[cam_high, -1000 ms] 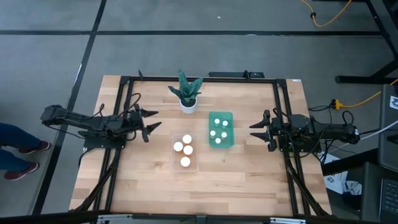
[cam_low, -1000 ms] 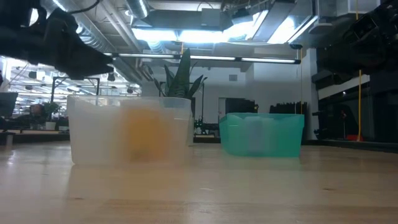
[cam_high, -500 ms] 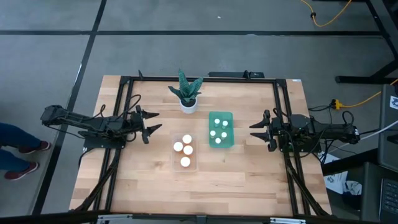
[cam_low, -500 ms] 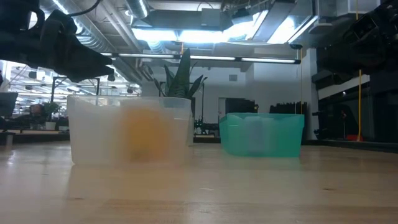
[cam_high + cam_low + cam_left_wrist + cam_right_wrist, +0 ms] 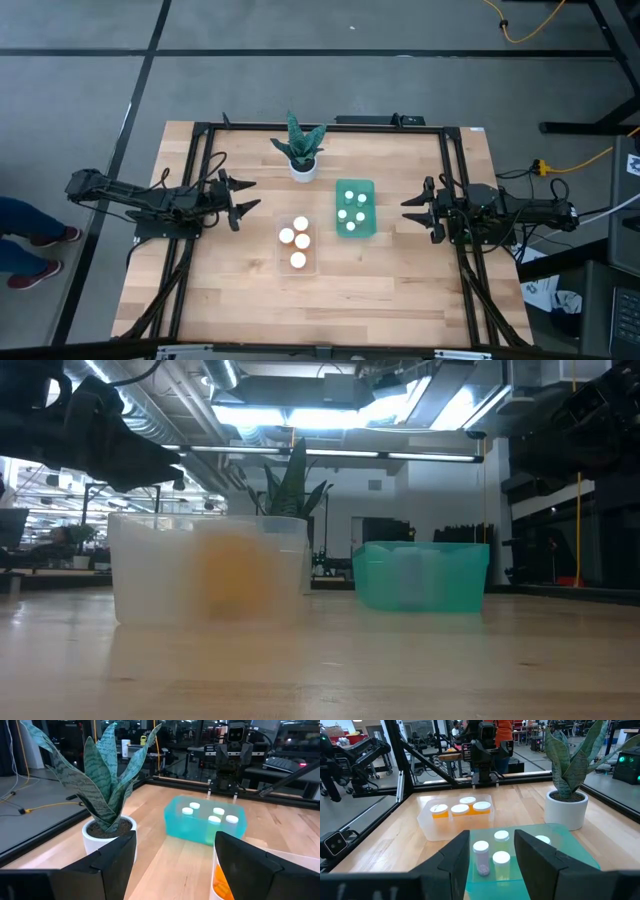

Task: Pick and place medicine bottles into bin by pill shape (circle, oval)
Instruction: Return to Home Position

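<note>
Several white-capped medicine bottles with orange bodies (image 5: 298, 241) stand in a clear bin (image 5: 282, 262) at mid-table. Several smaller white-capped bottles (image 5: 352, 212) stand in a green bin (image 5: 355, 184) to its right. My left gripper (image 5: 248, 196) hovers level and open, left of the clear bin, with nothing between its fingers (image 5: 175, 865). On the right, my right gripper (image 5: 406, 212) is open too and points level at the green bin (image 5: 540, 850) from a short way off, its fingers empty (image 5: 491, 865).
A snake plant in a white pot (image 5: 300, 155) stands behind the bins at the far side. Black frame rails (image 5: 195, 200) run along the table's left and right sides under the arms. Bare wood lies in front of the bins toward the near edge (image 5: 320, 310).
</note>
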